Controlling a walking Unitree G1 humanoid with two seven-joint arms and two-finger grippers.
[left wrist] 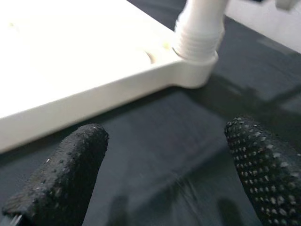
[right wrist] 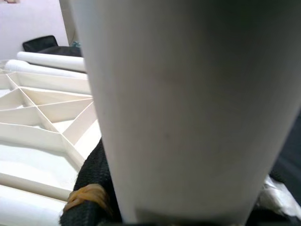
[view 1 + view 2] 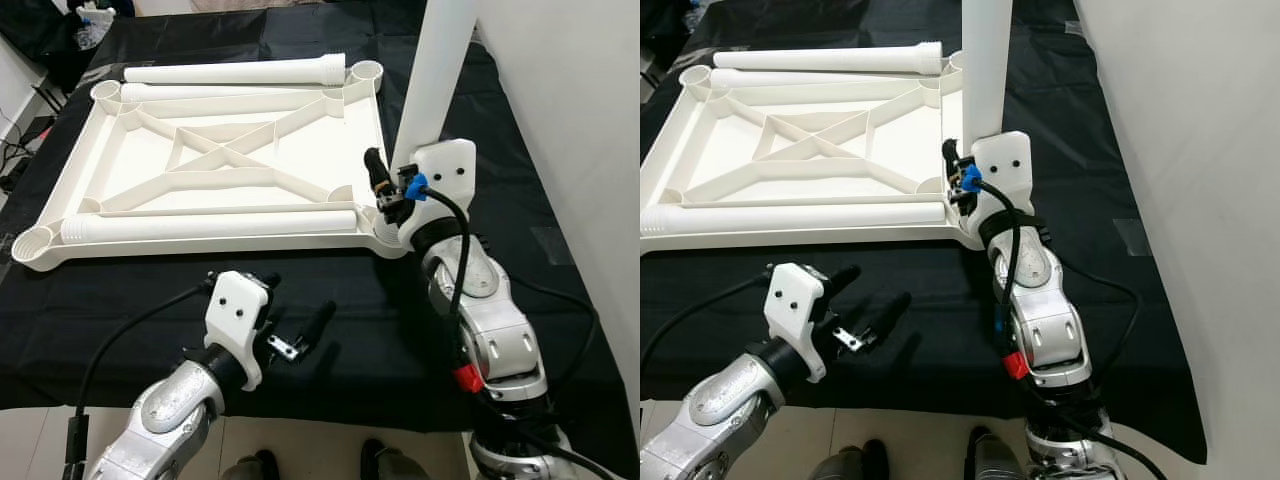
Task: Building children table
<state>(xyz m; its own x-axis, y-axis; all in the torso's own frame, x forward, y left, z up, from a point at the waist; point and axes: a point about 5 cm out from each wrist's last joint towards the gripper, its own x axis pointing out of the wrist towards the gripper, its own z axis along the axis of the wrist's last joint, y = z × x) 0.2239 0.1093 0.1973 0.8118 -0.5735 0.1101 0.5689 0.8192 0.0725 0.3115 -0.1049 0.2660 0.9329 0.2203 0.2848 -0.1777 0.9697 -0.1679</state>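
Left end effector [image 3: 300, 335] open, empty, above black cloth [image 3: 350, 330]. White tabletop [image 3: 215, 165] upside down, three loose legs [image 3: 235, 72] lying on it. Right end effector [image 3: 385, 190] clamped on upright leg [image 3: 432, 75] standing in near-right corner socket.

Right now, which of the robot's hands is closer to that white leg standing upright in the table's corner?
Right. The right gripper is clamped on the upright leg; the left gripper hovers open over the black cloth, short of the tabletop.
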